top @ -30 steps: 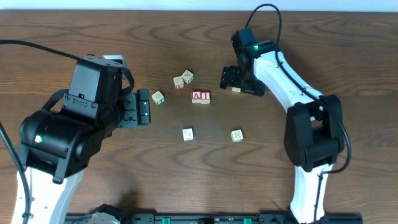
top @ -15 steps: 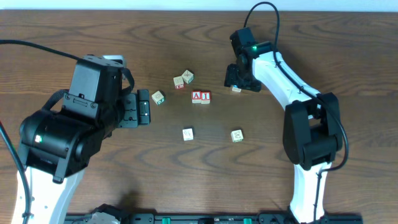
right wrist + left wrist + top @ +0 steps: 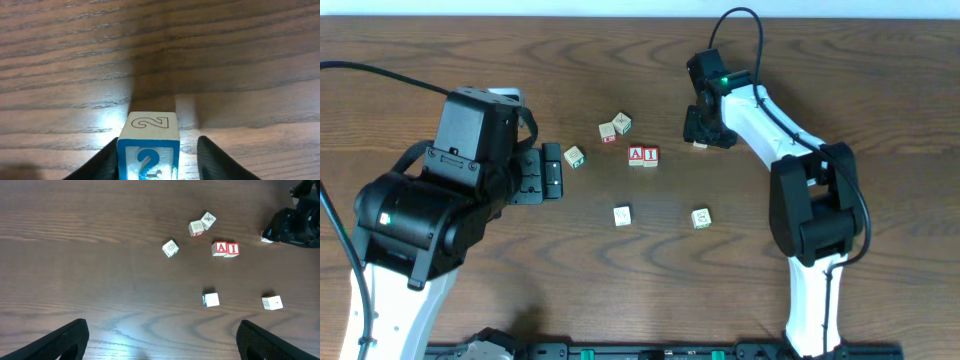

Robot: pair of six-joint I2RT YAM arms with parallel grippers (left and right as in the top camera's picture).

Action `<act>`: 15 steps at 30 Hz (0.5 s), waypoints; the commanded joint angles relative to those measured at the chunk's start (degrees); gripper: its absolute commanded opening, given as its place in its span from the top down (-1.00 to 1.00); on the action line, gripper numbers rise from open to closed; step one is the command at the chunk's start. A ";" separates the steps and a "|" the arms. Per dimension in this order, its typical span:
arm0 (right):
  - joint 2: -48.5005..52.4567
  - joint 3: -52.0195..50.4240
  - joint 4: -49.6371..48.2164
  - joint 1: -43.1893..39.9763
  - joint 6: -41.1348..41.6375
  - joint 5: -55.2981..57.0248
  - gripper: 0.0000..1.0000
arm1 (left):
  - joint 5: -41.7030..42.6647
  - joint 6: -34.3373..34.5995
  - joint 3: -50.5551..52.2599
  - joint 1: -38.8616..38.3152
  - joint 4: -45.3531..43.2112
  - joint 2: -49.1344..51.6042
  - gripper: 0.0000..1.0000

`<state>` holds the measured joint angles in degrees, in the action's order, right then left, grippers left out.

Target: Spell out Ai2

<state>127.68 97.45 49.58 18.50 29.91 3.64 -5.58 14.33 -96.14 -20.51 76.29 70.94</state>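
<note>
Red blocks A (image 3: 637,154) and I (image 3: 650,155) stand side by side at the table's middle; the left wrist view shows A (image 3: 219,248) and I (image 3: 232,249) too. To their right lies a blue-faced 2 block (image 3: 148,145), between the fingers of my right gripper (image 3: 159,150). The left finger (image 3: 102,162) touches it, while a gap remains at the right finger (image 3: 215,160). From overhead, that gripper (image 3: 701,140) covers most of the block. My left gripper (image 3: 552,172) hangs wide open at the left, nothing between its fingertips (image 3: 75,332).
Loose pale blocks lie around: a 0 block (image 3: 574,156), a 5 block (image 3: 608,131) touching another (image 3: 622,123), and two nearer the front (image 3: 622,215) (image 3: 701,218). The right arm reaches across the table's right side.
My right gripper's fingers have narrowed around the 2 block and the wrist has turned slightly. The left arm has not moved.
</note>
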 commanded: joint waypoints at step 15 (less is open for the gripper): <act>-1.60 0.37 1.73 0.20 -1.95 -1.64 0.40 | -0.76 0.04 -0.55 -0.02 0.24 0.20 -0.91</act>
<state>127.94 97.45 50.78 18.50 28.99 3.11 -5.58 14.33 -96.14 -20.51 76.31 70.94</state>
